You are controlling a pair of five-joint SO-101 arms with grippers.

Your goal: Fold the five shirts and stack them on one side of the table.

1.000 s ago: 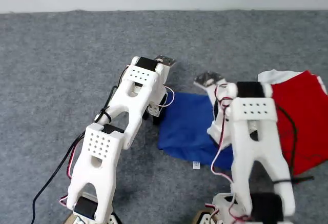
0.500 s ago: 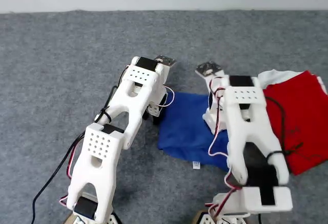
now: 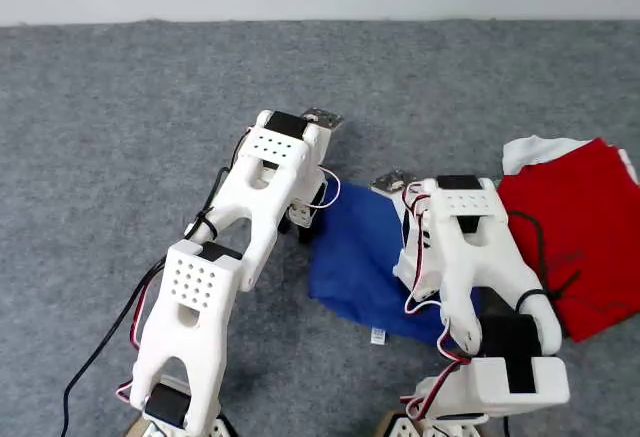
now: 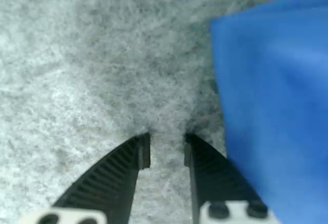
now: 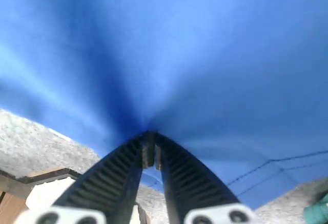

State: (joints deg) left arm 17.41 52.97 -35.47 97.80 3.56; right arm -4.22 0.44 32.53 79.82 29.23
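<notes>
Well, my right tool (image 5: 152,151) is pinched shut on a small pucker of the blue shirt (image 5: 205,55). Creases fan out from the tips, so the hold looks thin and may take in only the top layer. My left tool (image 4: 166,149) is open by a narrow gap and holds nothing. Its tips rest on the desk (image 4: 102,55) just beside the shirt's edge rather than on the cloth. The blue shirt lies roughly flat between my two arms, and a red shirt (image 3: 585,227), with a white shirt (image 3: 530,147) showing from under it, lies just past it on my right. If I pull the pinch across, I judge the cloth could slip out. With nothing pinning the other edge, the whole shirt could also slide and bunch instead of folding. A wide swing of my right arm might catch the red shirt and drag it out of place.
</notes>
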